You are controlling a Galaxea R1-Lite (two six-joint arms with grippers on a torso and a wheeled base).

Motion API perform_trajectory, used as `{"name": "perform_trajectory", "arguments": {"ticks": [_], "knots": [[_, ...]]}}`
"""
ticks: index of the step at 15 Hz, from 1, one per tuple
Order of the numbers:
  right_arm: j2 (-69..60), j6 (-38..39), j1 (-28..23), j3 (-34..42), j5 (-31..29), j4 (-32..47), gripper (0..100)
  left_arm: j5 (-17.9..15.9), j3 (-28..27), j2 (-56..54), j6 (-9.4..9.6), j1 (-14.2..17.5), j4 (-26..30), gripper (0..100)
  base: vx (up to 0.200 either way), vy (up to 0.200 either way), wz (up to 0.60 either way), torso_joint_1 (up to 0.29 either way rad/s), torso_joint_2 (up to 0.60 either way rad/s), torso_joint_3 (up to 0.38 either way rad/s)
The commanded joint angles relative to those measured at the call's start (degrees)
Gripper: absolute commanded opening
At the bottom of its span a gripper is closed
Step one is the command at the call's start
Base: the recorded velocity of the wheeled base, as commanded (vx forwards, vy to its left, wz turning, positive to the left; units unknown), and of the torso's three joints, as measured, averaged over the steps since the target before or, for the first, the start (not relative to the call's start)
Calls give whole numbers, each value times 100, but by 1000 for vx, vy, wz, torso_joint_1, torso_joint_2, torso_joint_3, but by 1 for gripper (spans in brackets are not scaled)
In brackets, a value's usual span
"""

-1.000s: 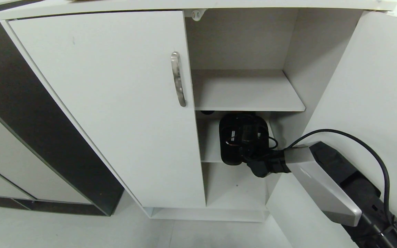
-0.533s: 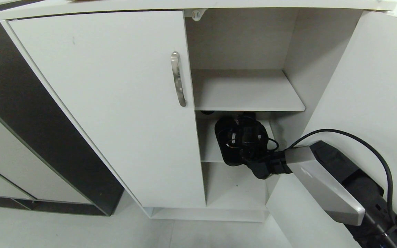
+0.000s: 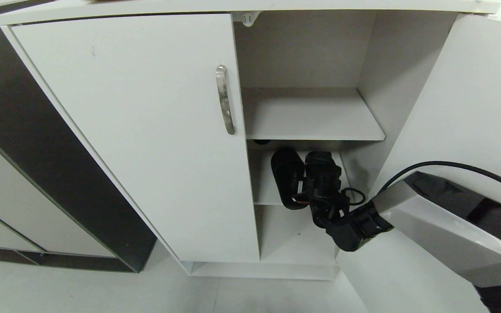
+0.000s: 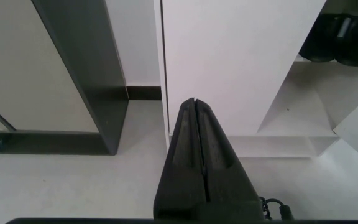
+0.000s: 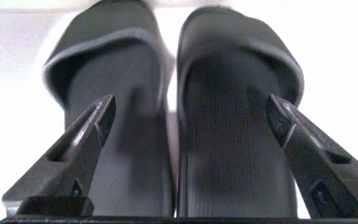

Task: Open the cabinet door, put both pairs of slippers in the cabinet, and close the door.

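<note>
Looking from the head, the pair of black slippers (image 3: 286, 180) sits at the front edge of the middle shelf (image 3: 261, 187) inside the cabinet (image 3: 302, 48). Left end effector (image 4: 194, 149) hangs outside, fingers (image 4: 182, 155) pressed together. Right end effector (image 5: 190, 106) gapes apart before both slippers (gripping nothing); a crooked retreat could drag them off.

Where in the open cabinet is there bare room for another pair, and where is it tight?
Bare: the upper shelf, between the closed left door and the cabinet's right wall, and the bottom compartment under the middle shelf. Crowded: the middle shelf, where the black slippers lie with the open right tool at them.
</note>
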Motion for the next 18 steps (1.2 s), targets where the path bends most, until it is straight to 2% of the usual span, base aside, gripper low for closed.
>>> {"name": "perform_trajectory", "arguments": {"ticks": [1, 2, 3, 5, 11, 15, 16, 18], "knots": [[-808, -1, 301, 1180, 2, -613, 100, 2, 0, -1, -2, 1, -2, 0, 0, 0, 0, 0, 0, 0], [-984, -10, 398, 1575, 11, -868, 100, 2, 0, 8, -2, 1, -2, 0, 0, 0, 0, 0, 0, 0], [-1238, -27, 538, 2138, 29, -1175, 0, 2, 0, 8, -2, 1, -2, 0, 0, 0, 0, 0, 0, 0], [-1449, -27, 723, 2656, 29, -1448, 0, 2, 0, -1, -2, 1, -2, 0, 0, 0, 0, 0, 0, 0], [-1476, -63, 908, 2718, 11, -1527, 0, -7, 0, 8, -2, 1, -2, 0, 0, 0, 0, 0, 0, 0], [-1502, -124, 1022, 2718, -7, -1536, 0, -7, 0, 8, -2, 1, -2, 0, -200, 0, 0, 1, 2, 5], [-1520, -115, 1031, 2718, -7, -1536, 100, -7, 0, 8, -2, 1, -2, 0, -200, 0, 0, -7, 2, 7], [-1528, -115, 1057, 2726, -15, -1536, 100, -7, 0, 8, -2, -8, -2, 0, -200, 0, 0, 0, 7, 5]]}}
